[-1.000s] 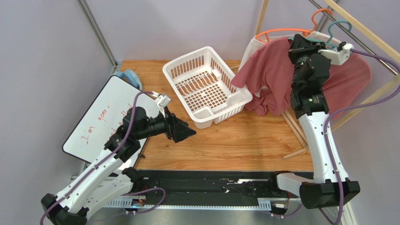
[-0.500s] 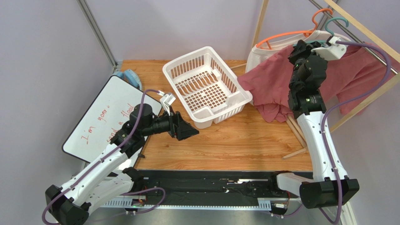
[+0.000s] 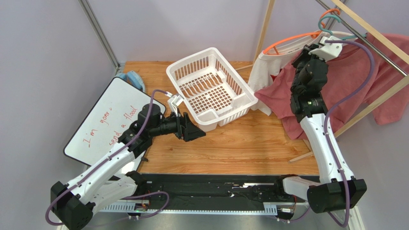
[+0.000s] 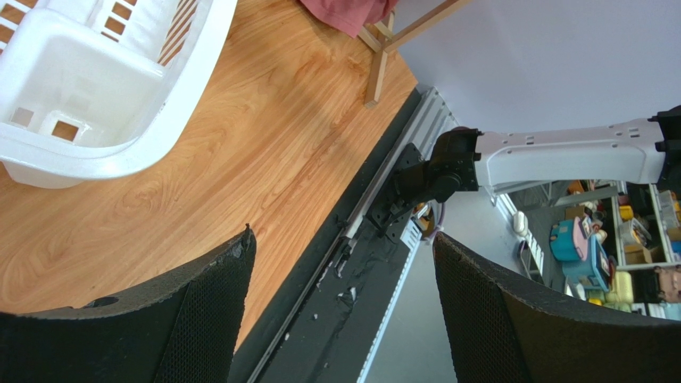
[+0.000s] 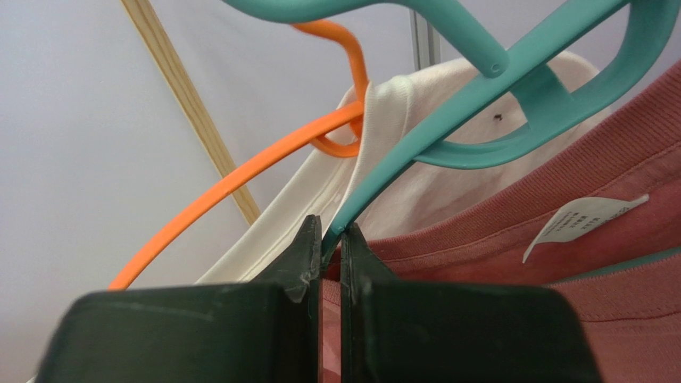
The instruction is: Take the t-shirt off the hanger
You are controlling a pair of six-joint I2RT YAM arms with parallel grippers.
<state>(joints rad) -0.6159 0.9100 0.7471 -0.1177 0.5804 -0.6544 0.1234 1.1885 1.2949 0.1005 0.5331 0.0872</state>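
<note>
Lower than a second ago, the right hand (image 5: 329, 236) pinches the hanger (image 5: 559, 76) by one arm; the t-shirt (image 3: 350, 76) drapes from it toward the right, far from the spread left hand (image 4: 342, 239).

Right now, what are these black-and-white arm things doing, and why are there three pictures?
They are two robot arms mounted on a black beam along the front edge of a wooden table. One picture looks down from above; the other two come from a camera on each wrist. On the table lie a white dish basket and a whiteboard. The left gripper is open and holds nothing. The right gripper pinches a teal hanger carrying a dusty-red t-shirt, beside a white t-shirt on an orange hanger.
</note>
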